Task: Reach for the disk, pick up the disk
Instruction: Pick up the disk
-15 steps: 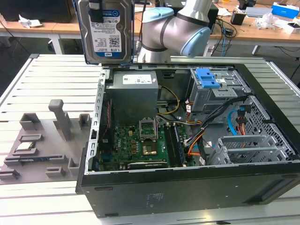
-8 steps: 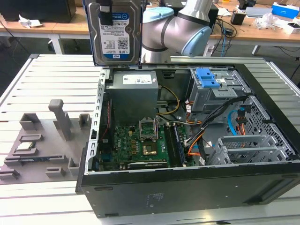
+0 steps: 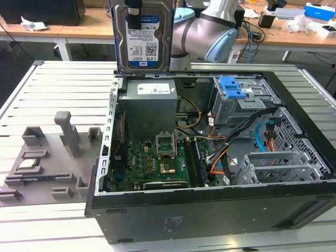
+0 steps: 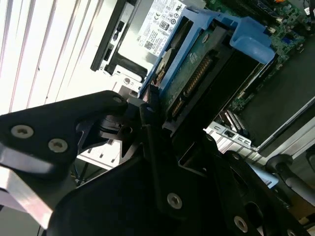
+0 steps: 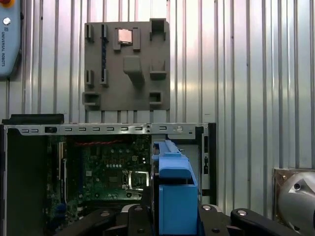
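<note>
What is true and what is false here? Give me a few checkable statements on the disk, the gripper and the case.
1. The disk hangs upright above the open computer case. True.
2. The gripper is open, clear of the disk. False: it is shut on the disk's upper edge.
3. A grey parts tray lies at the exterior view's left of the case. True.
4. A cooler covers the motherboard's processor socket. False: the socket is uncovered.
</note>
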Action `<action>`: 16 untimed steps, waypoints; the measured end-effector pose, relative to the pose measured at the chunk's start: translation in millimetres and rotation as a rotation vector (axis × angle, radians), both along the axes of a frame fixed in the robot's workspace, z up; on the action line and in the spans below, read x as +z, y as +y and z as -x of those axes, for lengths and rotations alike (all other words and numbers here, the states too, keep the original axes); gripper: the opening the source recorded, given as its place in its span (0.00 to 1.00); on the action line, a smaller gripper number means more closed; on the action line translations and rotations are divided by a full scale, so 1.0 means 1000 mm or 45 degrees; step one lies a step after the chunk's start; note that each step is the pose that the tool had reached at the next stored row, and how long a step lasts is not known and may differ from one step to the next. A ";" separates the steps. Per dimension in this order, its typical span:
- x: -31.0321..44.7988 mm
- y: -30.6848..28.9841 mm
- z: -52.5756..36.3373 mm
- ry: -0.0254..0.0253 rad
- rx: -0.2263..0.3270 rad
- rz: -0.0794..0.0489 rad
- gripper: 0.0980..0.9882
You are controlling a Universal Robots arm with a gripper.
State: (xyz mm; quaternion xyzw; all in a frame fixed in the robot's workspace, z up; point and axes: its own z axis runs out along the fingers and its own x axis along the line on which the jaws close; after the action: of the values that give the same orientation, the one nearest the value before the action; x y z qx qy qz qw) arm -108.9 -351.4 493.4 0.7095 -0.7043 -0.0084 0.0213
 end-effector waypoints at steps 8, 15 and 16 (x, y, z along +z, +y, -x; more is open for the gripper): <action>-0.0001 0.0008 -0.0437 0.0000 0.000 0.000 0.30; -0.0001 0.0012 -0.0783 0.0000 0.000 0.000 0.30; -0.0001 0.0013 -0.0850 0.0000 0.000 0.000 0.30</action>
State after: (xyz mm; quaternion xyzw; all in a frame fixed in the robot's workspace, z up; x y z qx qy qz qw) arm -23.9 -350.2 493.3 0.7095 -0.7043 -0.0084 0.0213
